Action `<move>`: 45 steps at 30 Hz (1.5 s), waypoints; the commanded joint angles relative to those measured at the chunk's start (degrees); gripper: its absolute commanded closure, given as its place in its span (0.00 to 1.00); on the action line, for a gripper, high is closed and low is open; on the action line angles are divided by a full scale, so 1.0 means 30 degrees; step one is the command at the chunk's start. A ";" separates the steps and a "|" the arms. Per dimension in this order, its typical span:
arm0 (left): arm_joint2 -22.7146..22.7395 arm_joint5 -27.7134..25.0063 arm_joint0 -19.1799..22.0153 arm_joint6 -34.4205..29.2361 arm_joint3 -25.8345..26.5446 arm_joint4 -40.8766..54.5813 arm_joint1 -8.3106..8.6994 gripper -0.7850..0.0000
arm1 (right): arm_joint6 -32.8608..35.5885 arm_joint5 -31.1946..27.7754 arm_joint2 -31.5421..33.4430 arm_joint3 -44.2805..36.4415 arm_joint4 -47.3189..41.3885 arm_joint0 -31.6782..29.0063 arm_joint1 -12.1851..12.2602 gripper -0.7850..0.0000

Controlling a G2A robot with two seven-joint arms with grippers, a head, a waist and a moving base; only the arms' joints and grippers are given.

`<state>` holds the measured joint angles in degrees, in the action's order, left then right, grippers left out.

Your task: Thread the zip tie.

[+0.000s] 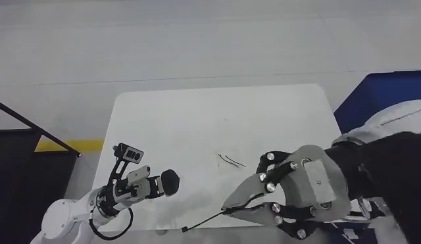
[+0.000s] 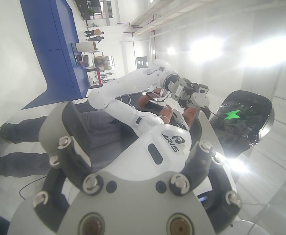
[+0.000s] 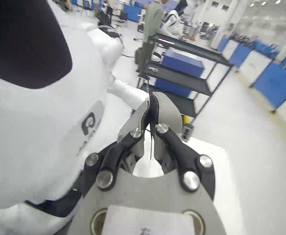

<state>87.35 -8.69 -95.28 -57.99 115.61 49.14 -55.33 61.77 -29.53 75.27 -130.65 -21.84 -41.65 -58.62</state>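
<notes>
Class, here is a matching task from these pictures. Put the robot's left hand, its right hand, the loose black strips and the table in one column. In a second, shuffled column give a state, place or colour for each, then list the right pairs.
Column one:
1. left hand
2. right hand
3. loose black strips
4. table

Column two:
a. white
b. shut on the zip tie
c. open, holding nothing
d. lying on the tabletop

Pairs: 1-c, 2-b, 3-d, 4-a.

Legible text to log: JARVIS, on the robot's white body. One white label (image 3: pixel 145 221) on the base of the right pincer (image 3: pixel 151 101): a dark mark, cut by the edge, unreadable.
</notes>
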 commanded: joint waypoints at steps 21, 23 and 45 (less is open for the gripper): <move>0.0000 0.0000 0.0000 0.0000 0.0000 0.0000 0.0000 0.00 | 0.8744 0.5390 0.5604 1.2655 -0.1184 -0.6283 0.1855 1.00; 0.0000 0.0000 0.0000 0.0000 0.0000 0.0000 0.0000 0.00 | 0.8243 0.5640 0.5812 1.2948 -0.2289 -0.6532 0.1914 1.00; -0.5069 0.2970 0.5765 0.0062 0.1702 -0.8449 -0.0214 0.00 | 0.7980 0.4672 0.5955 1.4272 -0.3617 -0.6644 0.1869 1.00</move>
<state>76.21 -0.80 -82.27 -58.37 121.57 27.94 -55.61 85.71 -15.51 93.14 -87.84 -32.70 -61.58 -53.01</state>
